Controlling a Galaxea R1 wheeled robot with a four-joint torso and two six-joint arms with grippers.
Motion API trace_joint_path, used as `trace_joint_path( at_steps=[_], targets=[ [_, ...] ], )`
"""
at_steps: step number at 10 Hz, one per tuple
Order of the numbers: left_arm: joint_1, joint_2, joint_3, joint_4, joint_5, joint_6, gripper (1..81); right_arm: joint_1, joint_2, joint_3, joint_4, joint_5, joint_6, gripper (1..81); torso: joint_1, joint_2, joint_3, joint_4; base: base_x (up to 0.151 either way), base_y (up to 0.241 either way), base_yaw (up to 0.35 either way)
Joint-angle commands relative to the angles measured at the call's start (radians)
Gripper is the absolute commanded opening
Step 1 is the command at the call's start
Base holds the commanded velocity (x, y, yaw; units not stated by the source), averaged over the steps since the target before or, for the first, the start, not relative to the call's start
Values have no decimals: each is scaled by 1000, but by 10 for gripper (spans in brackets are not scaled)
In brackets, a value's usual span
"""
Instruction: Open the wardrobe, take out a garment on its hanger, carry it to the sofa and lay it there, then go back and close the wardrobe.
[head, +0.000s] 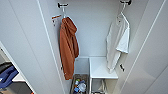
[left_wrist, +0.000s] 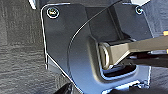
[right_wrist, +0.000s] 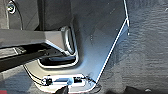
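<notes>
Head view: wardrobe (head: 30, 45) doors open | garment (head: 117, 42) on its hanger (head: 123, 12), right end of rail, above inner shelf (head: 101, 67) | orange hoodie (head: 68, 47) hangs left — risk: wrong hanger taken, or thin fabric slipping off | end effector state — cannot tell, either arm.

An orange hoodie (head: 68, 47) hangs above a bin of bottles (head: 79, 85), beside a white shelf (head: 101, 67).
</notes>
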Motion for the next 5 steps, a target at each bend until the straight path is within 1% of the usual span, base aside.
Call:
trace_joint_path(
  at_steps=[1, 5],
  targets=[
    [-9, 51, -78, 16, 76, 4, 811, -24, 59, -51, -2, -33, -4, 811, 0, 0, 0, 0, 0, 0, 0],
    [-9, 58, -92, 16, 76, 4, 811, -18, 59, -51, -1, -33, -4, 811, 0, 0, 0, 0, 0, 0, 0]
  ],
)
